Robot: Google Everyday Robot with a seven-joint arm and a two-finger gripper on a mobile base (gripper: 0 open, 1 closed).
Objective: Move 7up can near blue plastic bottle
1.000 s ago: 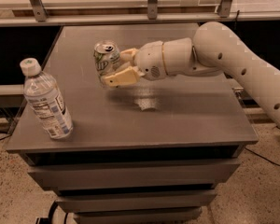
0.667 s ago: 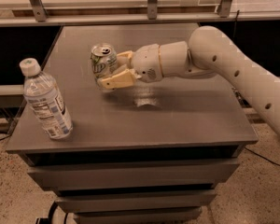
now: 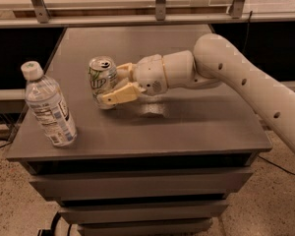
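Pale 7up can (image 3: 101,78) in fingers (image 3: 122,94), bottle (image 3: 49,110) apart

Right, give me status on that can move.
Gripper shut on 7up can, over mid-table. Can upright, right of blue plastic bottle, apart from it. Nothing between the two.

Likely lab: gripper (image 3: 109,85) above grey drawer cabinet (image 3: 187,132)

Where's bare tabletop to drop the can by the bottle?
Bare strip between bottle and can, plus the front of the table right of the bottle. Crowded only mid-table, where the gripper holds the can.
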